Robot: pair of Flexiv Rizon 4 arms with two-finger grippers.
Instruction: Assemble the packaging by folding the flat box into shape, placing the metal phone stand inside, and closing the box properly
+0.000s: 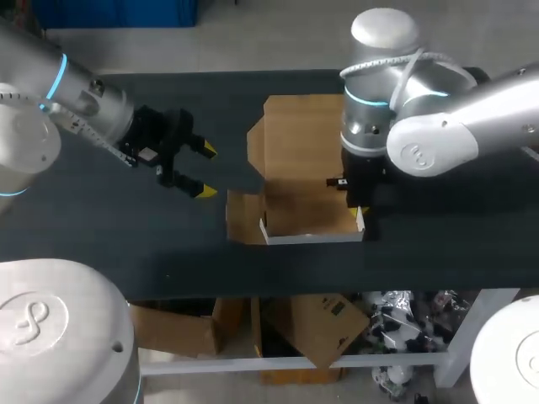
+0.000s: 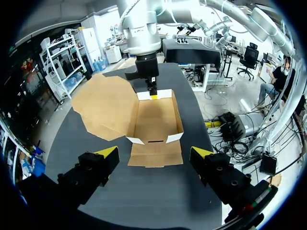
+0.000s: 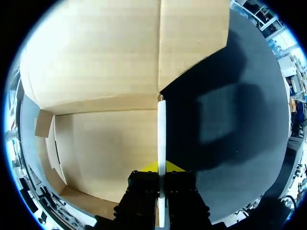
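The right gripper (image 3: pixel 161 168) pinched one side wall of the open box (image 1: pixel 310 220) — the left gripper (image 1: pixel 205 171) hung spread wide, well apart, over the table (image 1: pixel 101 227).

**Open box ahead of the spread left tool**

The left tool (image 2: pixel 154 154) hangs over the dark surface (image 2: pixel 153 196), its two yellow-tipped fingers set wide apart. Ahead of it a cardboard box (image 2: pixel 157 117) stands open on top. Its lid (image 2: pixel 103 108) leans out to one side, and a flap (image 2: pixel 144 160) lies flat toward the tool. The right tool (image 2: pixel 152 91) comes down on the box's far wall, toward the surface's far edge.
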